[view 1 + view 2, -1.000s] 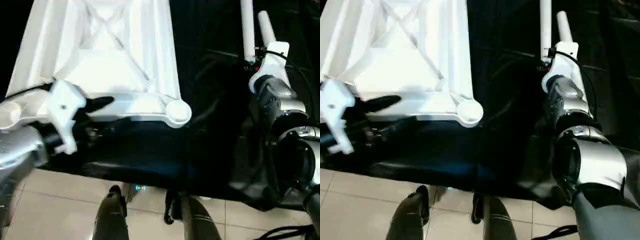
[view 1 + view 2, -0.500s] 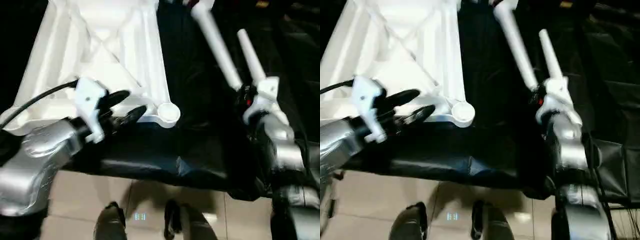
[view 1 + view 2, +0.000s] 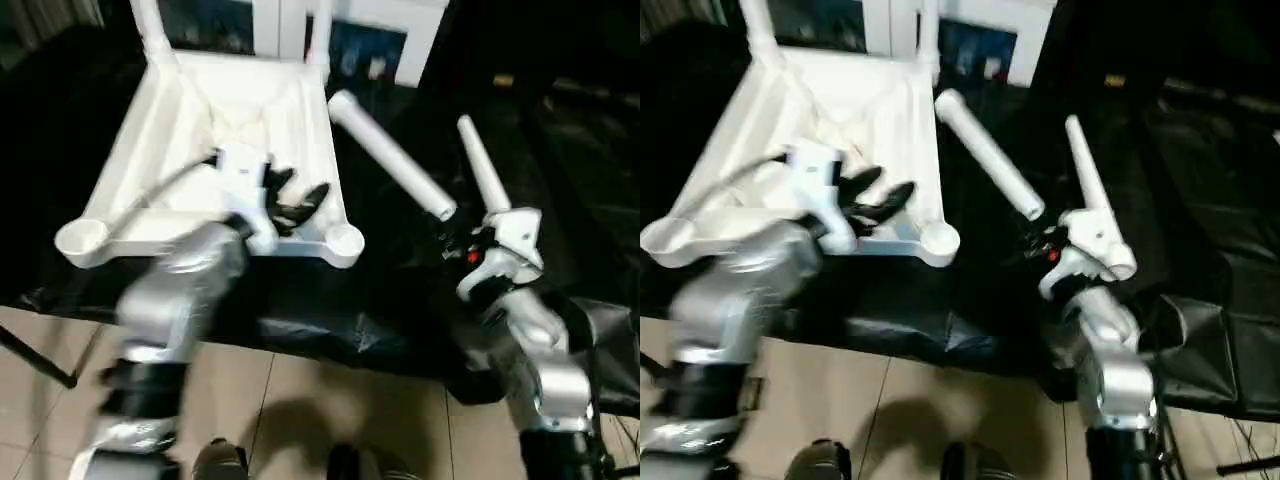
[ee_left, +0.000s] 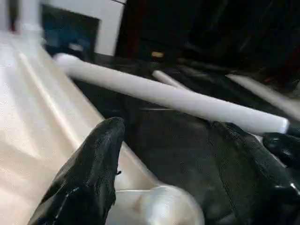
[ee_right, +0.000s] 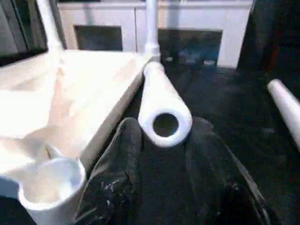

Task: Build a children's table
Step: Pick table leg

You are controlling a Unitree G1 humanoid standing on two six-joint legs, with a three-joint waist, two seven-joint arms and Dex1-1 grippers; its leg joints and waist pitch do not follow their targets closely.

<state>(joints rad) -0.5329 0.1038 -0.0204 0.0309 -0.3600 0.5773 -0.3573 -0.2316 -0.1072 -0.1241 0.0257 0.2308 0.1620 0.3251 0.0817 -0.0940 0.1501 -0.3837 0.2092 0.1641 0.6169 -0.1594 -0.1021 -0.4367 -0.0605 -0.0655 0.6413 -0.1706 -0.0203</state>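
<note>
The scene is viewed from the head, steeply downward, over the black-covered worktop (image 3: 330,310) and the upturned children's table (image 3: 215,110). The left wrist view is set close along the tabletop's right edge, toward 1 o'clock. The right wrist view faces 11 o'clock. The loose leg (image 5: 161,105) is shared by all views.

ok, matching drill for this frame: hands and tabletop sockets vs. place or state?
1. left hand
2. right hand
3. near sockets
4. far sockets

A. legs standing in them
B. empty
C. open, over the tabletop's near rim
D. at the open end of the thick loose leg

Pairs: 1-C, 2-D, 3-B, 4-A
</note>
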